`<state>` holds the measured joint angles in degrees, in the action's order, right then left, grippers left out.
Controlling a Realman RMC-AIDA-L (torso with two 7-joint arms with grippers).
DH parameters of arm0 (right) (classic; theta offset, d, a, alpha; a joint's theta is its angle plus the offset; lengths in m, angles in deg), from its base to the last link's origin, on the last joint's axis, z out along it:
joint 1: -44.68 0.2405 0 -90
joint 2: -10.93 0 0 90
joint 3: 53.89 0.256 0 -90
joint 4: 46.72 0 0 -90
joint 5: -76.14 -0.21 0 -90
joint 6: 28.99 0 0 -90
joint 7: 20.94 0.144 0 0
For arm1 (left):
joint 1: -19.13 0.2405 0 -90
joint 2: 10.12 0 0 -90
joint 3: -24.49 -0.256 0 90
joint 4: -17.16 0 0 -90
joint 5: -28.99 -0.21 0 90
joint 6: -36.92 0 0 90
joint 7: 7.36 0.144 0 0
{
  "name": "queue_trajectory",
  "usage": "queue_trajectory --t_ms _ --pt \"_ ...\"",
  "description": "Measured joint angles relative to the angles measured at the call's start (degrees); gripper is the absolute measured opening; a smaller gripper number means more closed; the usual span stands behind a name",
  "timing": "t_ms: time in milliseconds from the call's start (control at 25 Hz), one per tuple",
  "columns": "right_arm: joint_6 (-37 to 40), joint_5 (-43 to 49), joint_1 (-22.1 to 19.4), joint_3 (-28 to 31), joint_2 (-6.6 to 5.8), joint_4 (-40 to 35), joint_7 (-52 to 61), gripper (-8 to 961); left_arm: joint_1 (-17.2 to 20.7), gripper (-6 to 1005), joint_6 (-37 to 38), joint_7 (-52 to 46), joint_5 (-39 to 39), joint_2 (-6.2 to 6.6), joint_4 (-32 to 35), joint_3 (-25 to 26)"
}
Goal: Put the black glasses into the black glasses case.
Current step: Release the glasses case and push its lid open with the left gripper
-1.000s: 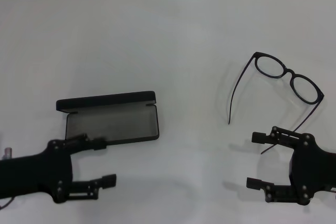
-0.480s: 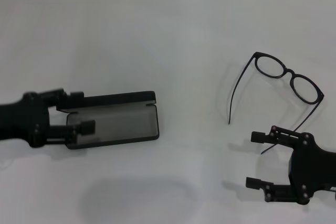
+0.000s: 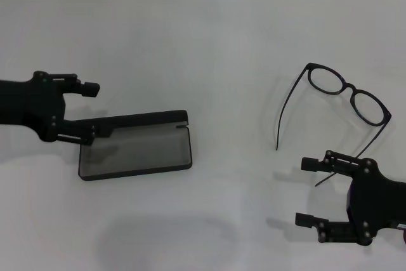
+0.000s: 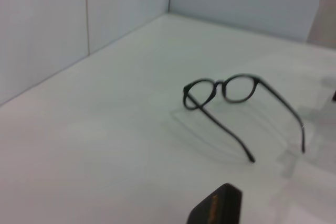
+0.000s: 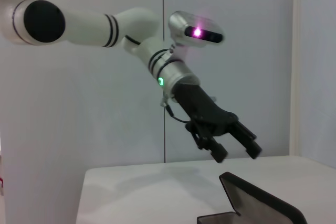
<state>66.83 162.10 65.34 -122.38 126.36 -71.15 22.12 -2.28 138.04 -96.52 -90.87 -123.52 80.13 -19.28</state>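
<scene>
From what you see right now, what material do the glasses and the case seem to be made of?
The black glasses: probably plastic, with a thin, smooth black frame, slim arms and clear lenses that show the table through them. The black glasses case: a rigid shell, matte black outside, since the raised lid holds its shape. The grey lining looks dull, perhaps fabric; I cannot tell for sure.

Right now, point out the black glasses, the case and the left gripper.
black glasses (image 3: 349,89), head view, on the bridge.
black glasses case (image 3: 136,152), head view, on the grey lining.
left gripper (image 3: 95,109), head view, between its fingertips.
</scene>
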Motion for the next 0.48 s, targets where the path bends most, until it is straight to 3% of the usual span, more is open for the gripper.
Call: queue_trajectory --t_ms 160,480 --pt "0.0 0.0 0.1 -0.1 0.06 0.0 0.0 811 -1.9 878 -1.9 0.7 -3.5 -0.61 -0.2 -0.3" --pt "0.0 0.0 0.2 -0.3 0.06 0.0 0.0 811 -2.4 876 -5.6 4.4 -9.1 -3.68 -1.1 -0.5"
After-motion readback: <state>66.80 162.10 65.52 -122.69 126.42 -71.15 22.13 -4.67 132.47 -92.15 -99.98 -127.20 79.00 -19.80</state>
